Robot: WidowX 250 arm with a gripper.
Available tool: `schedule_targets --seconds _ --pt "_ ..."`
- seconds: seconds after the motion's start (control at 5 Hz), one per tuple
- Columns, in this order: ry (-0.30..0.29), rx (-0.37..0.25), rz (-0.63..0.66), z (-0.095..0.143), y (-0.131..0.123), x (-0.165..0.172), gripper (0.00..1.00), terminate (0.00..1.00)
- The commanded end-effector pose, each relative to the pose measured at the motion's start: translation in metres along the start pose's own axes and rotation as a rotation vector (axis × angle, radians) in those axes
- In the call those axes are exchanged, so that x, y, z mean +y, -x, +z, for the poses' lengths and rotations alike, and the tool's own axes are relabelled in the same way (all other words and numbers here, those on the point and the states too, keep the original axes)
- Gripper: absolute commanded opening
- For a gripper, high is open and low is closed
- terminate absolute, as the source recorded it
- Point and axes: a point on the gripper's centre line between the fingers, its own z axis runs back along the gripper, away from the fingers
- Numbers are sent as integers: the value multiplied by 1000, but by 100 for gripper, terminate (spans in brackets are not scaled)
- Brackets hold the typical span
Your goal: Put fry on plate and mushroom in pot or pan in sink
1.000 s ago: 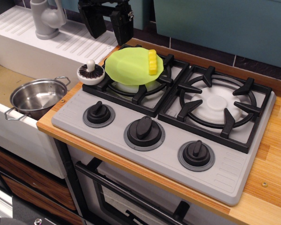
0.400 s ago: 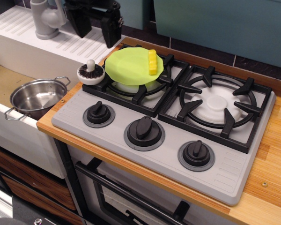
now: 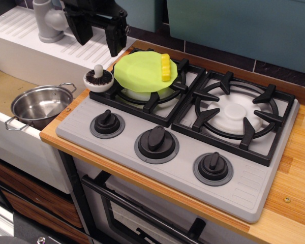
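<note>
A: Where's the fry (image 3: 165,67) sitting rn?

B: Lying on the lime plate (image 3: 137,73), toward its right edge. Plate's resting on the rear-left burner grate (image 3: 142,94) of the stove. So that half is looking done imo.

A: And the mushroom (image 3: 98,79)?

B: Sitting upside down, stem up, dark gills showing, on the stove corner just left of the plate, touching or nearly touching the rim, can't tell which. Not in the pot yet.

A: Pot?

B: Steel pot (image 3: 39,105) is standing upright & empty in the sink (image 3: 5,89), well left of the plate and lower.

A: Gripper?

B: Gripper (image 3: 95,36) is hanging behind-left of the plate, above the mushroom, over the drainboard (image 3: 86,48). Fingers are spread apart, nothing btwn them.

A: How's the mushroom going to handle?

B: Guessing light, hard plastic, prob smooth, so slippery. Stem's the obvious hold: stubby, pointing up, fingers closing either side. Wide cap is looking harder to span. Being so light it could tip or skid if one finger is nudging it first.
</note>
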Motion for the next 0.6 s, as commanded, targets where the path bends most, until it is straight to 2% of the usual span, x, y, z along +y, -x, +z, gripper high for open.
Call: schedule_targets --seconds 0.0,0.4 --pt "-7 -64 24 -2 -2 3 100 0" --pt "-29 -91 48 -13 2 9 100 0"
